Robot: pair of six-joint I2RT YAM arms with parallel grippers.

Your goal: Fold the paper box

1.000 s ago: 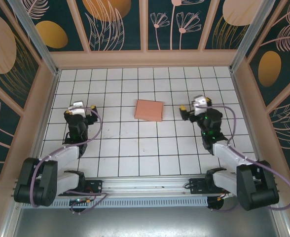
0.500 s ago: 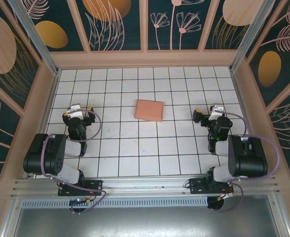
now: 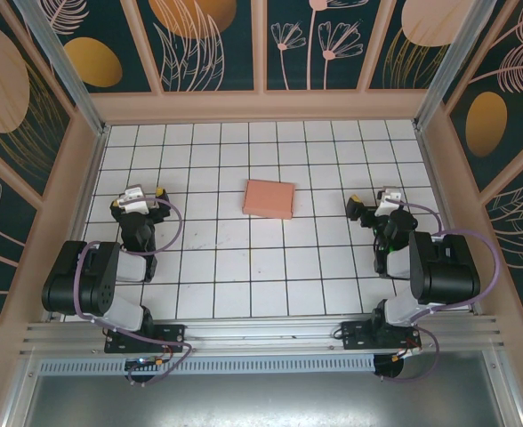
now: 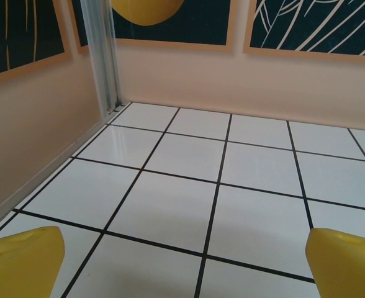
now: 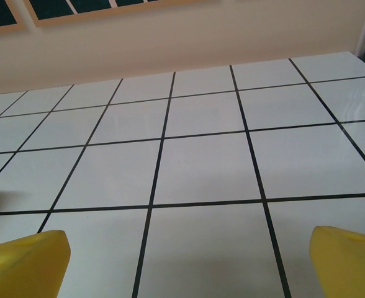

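The paper box (image 3: 269,198) is a salmon-pink flat rectangle lying shut on the white tiled floor, a little behind the middle, with nothing touching it. My left gripper (image 3: 140,197) rests low at the left, several tiles from the box, its arm folded back on its base. At the right, about two tiles from the box, my right gripper (image 3: 373,205) sits the same way. Both are open and empty. In each wrist view the yellow fingertips (image 4: 21,264) (image 5: 24,261) stand wide apart over bare tiles, and both gaps, left gripper (image 4: 189,264) and right gripper (image 5: 189,264), hold nothing.
Peach walls with dark floral panels (image 3: 217,44) close the floor in at the back and both sides. An aluminium post (image 4: 102,56) stands in the far left corner. A metal rail (image 3: 261,334) carrying both arm bases runs along the near edge.
My right gripper has come down and settled nearer the right wall, while the left gripper has stayed almost in place. The box has not moved.
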